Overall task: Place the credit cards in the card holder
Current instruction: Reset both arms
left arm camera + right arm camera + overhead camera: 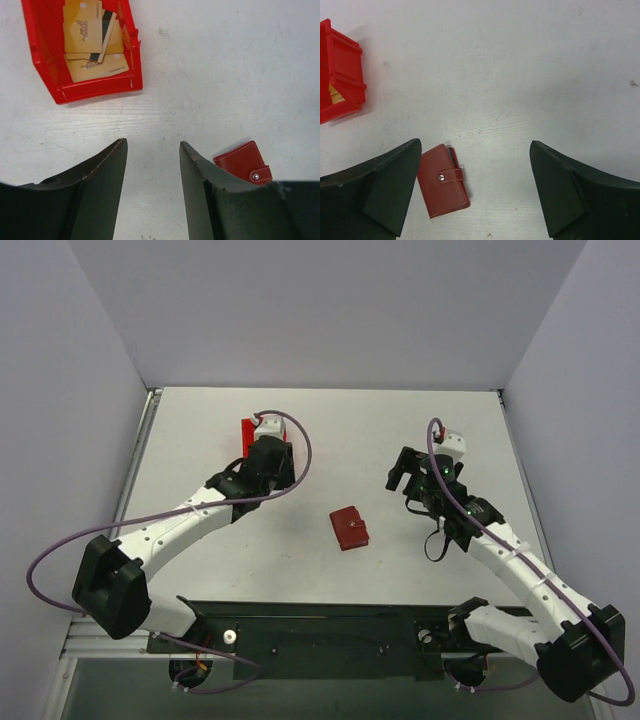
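Though hidden overhead, cards (pixel 86 37) occupy bin (pixel 97 87).

Count taken on one desk (pixel 330 430). There is one card holder (pixel 349 528), dark red. There is one bin (pixel 90 90), bright red. Of credit cards (pixel 82 27), at least three gold-tan ones lie overlapped in the bin, one showing a dark stripe; the overlap hides the exact total. There are two arms, each with one tool: left tool (pixel 152 141) and right tool (pixel 475 145).
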